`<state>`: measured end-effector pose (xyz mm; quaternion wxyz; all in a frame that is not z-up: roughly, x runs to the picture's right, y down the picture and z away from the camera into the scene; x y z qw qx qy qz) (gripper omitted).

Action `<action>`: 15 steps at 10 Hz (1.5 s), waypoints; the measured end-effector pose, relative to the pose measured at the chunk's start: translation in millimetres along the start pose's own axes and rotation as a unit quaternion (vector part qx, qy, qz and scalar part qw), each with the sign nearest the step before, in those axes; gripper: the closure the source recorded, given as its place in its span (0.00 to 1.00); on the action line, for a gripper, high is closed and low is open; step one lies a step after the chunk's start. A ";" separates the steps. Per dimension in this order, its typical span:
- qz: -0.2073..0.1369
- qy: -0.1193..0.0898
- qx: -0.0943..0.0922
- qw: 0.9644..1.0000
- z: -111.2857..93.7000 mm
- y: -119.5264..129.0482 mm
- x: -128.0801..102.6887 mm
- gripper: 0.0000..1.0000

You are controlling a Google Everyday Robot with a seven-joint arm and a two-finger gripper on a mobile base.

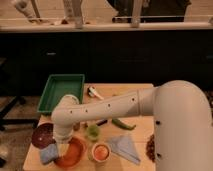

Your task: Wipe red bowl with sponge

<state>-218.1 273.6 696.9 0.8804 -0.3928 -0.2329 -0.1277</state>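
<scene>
The red bowl (74, 153) sits at the front left of the wooden table. The blue-grey sponge (48, 154) hangs in the air at my gripper, over the bowl's left edge. My gripper (60, 148) hangs from the white arm, which reaches in from the right and bends down over the bowl's left side. It is holding the sponge, and the wrist hides the contact.
A maroon bowl (43, 135) is just behind the sponge. A small cup with an orange inside (101, 152), a pale-blue folded cloth (125, 148), a green cup (92, 132) and a green pod (123, 124) lie to the right. A green tray (60, 92) is at the back left.
</scene>
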 end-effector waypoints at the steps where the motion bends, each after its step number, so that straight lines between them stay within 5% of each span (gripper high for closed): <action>1: 0.004 -0.001 0.000 1.000 -2.5 7.0 9.2 1.00; 7: 0.058 0.002 0.004 0.998 -21.1 43.3 90.9 1.00; 10: 0.053 0.002 -0.002 0.999 -10.2 31.0 80.6 1.00; 15: 0.012 -0.006 -0.014 1.000 11.6 4.1 24.3 1.00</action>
